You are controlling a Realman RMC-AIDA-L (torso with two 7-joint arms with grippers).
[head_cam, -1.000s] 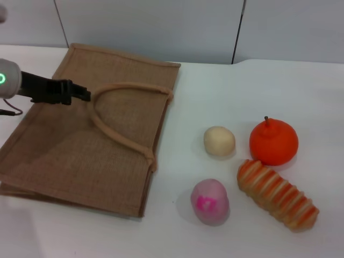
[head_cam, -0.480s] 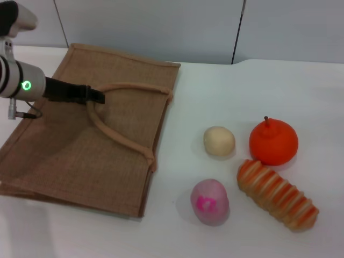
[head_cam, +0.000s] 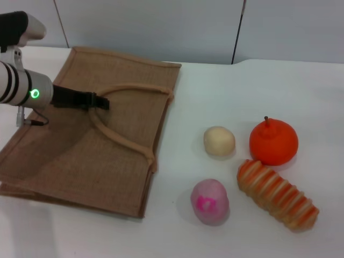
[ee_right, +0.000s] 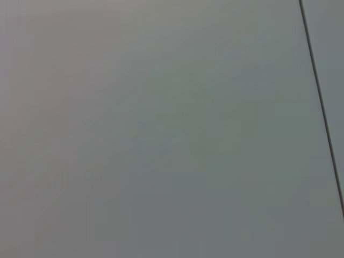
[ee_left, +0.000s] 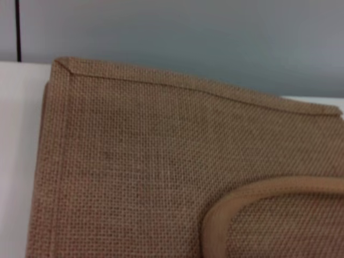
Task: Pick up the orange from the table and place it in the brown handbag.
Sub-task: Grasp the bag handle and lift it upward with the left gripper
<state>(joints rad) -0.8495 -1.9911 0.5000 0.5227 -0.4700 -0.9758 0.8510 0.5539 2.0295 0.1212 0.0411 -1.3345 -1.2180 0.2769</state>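
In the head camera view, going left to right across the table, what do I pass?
Left claw over the brown handbag → pink ball → cream ball → orange. The striped bread overlaps the orange's span, so it is left unplaced.

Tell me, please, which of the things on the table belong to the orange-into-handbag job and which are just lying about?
Part of the job: the orange; the brown handbag, lying flat; the left gripper at the bag's handle.

Lying about: the cream ball; the pink ball; the striped bread.
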